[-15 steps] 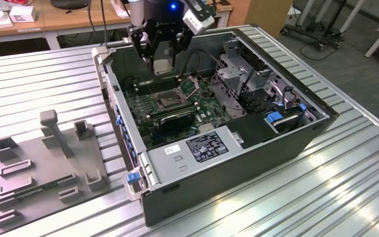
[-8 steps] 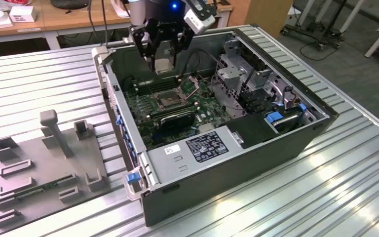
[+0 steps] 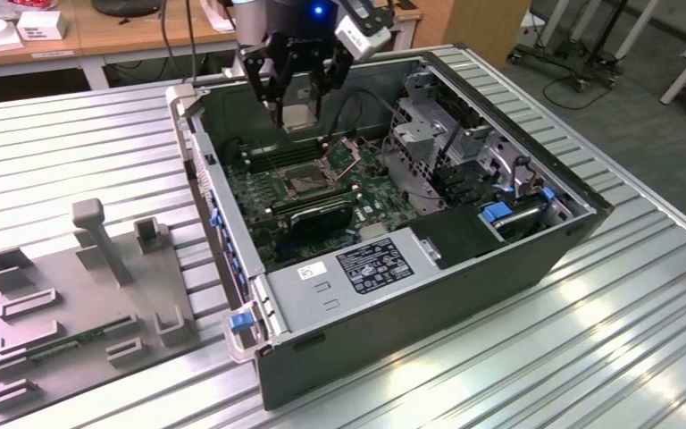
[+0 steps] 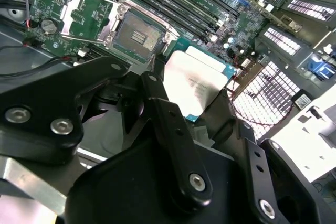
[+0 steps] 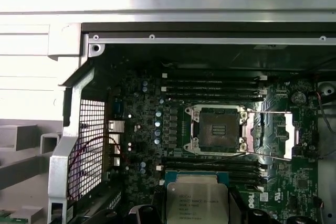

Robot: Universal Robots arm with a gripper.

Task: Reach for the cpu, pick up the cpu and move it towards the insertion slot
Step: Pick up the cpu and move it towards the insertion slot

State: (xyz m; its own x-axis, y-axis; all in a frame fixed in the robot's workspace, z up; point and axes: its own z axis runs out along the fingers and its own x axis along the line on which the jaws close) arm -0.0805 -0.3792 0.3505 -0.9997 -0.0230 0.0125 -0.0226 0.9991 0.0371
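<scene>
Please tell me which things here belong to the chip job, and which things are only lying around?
Part of the job:
- chip, held in the pincer above the open computer case
- socket on the green board, open, frame lifted

Just lying about:
- grey tray on the table
- memory slots beside the socket
- power supply

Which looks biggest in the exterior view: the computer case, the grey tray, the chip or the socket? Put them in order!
1. Computer case
2. Grey tray
3. Socket
4. Chip, held in the gripper above the board

The socket and chip look nearly alike, and the chip sits partly hidden, so that order is unsure.
</scene>
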